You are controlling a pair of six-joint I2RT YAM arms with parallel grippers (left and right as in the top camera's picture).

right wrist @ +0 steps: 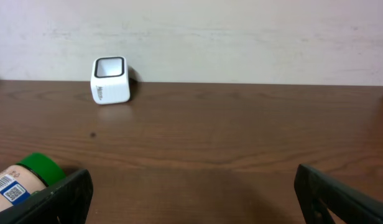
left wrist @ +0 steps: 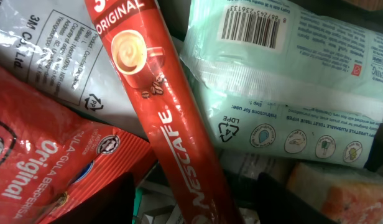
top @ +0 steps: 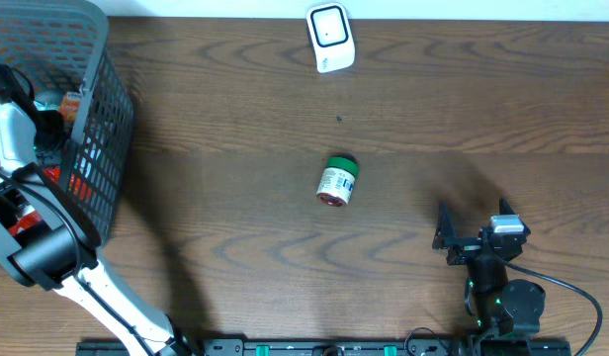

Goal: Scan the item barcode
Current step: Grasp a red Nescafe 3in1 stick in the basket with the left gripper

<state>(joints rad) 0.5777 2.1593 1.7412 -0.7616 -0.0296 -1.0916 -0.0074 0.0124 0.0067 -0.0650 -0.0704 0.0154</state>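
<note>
Down in the dark mesh basket (top: pixel 99 148), my left gripper (left wrist: pixel 201 194) stands open. A red Nescafe stick pack (left wrist: pixel 159 106) runs between its dark fingers (left wrist: pixel 117 199) with a gap on each side. To the right of it lies a mint-green wipes pack (left wrist: pixel 297 81) with its barcode (left wrist: pixel 253 25) facing up. A small jar with a green cap (top: pixel 337 181) lies on its side mid-table, and shows again as the jar (right wrist: pixel 23 177) at the lower left of the right wrist view. The white scanner (top: pixel 330 38) stands at the far edge. My right gripper (top: pixel 473 225) is open and empty near the front right.
The basket also holds a red Original packet (left wrist: pixel 48 155), a white 3M pack (left wrist: pixel 48 50) and an orange sponge (left wrist: pixel 341 193). The left arm (top: pixel 13 138) reaches over the basket's rim. In the right wrist view the scanner (right wrist: pixel 110 79) stands against a pale wall.
</note>
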